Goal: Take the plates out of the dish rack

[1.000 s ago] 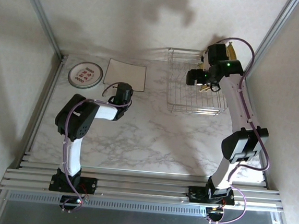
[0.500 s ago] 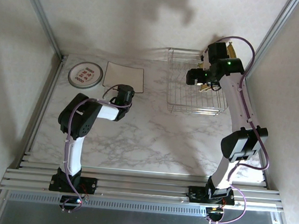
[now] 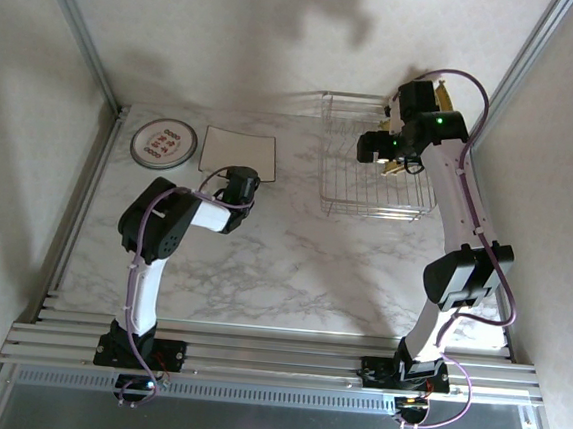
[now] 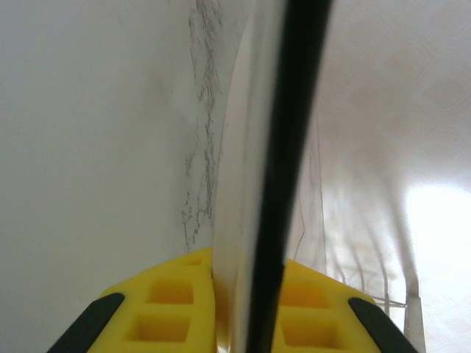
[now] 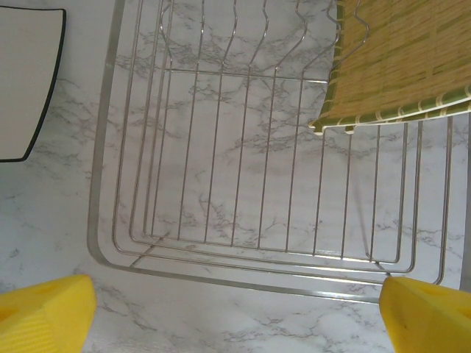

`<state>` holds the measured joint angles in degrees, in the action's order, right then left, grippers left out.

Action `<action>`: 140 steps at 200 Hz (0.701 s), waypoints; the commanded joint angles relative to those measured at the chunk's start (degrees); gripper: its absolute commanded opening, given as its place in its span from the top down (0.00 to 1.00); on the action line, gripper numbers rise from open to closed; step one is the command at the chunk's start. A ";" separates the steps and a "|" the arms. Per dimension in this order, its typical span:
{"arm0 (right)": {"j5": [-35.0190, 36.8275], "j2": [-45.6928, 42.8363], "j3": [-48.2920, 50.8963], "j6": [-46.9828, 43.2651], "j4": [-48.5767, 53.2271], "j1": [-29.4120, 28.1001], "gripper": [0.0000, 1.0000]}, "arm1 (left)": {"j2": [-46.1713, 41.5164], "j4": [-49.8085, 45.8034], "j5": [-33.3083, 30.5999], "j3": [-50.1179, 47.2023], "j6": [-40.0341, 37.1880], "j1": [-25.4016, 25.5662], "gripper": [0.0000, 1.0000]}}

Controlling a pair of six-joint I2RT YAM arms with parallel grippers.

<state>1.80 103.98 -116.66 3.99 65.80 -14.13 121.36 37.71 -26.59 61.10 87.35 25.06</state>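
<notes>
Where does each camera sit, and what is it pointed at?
Top external: above, behind the bases, looking down on table, both arms, dish rack.
Left wrist: on the left gripper, sighting between its fingers along the white square plate's edge.
Right wrist: on the right gripper, facing down into the rack; fingertips at bottom corners.
Shared: rack, white plate.

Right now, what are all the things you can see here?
round white plate with red-and-green marks: one, white, far left of the table.
square white plate with dark rim: one, white, just right of the round plate.
yellow woven-patterned square plate: at least one, yellow-green, in the rack's right part.
silver wire dish rack: one, silver, far right of the table.
marble-patterned table: one, white-grey, under everything.
left end effector: one, yellow fingers, shut on the square white plate's edge.
right end effector: one, yellow fingers, open above the rack.
</notes>
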 commanded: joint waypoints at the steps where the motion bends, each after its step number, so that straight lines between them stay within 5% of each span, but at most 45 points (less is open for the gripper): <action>1: 0.02 -1.28 0.34 -0.57 0.20 0.14 0.01 | -0.51 4.29 -1.40 3.29 0.80 0.25 0.97; 100: -0.59 -3.06 1.39 -0.21 -0.83 0.18 0.01 | -2.72 -1.72 -1.14 2.02 0.53 0.25 0.49; 140: -0.90 -5.05 3.63 0.23 -2.03 0.33 0.01 | -5.27 -7.53 -0.68 1.84 -0.58 0.25 0.17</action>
<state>1.52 101.78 -114.59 4.03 65.08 -14.13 119.77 34.24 -26.11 61.87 88.03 25.06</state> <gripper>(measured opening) 0.990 0.762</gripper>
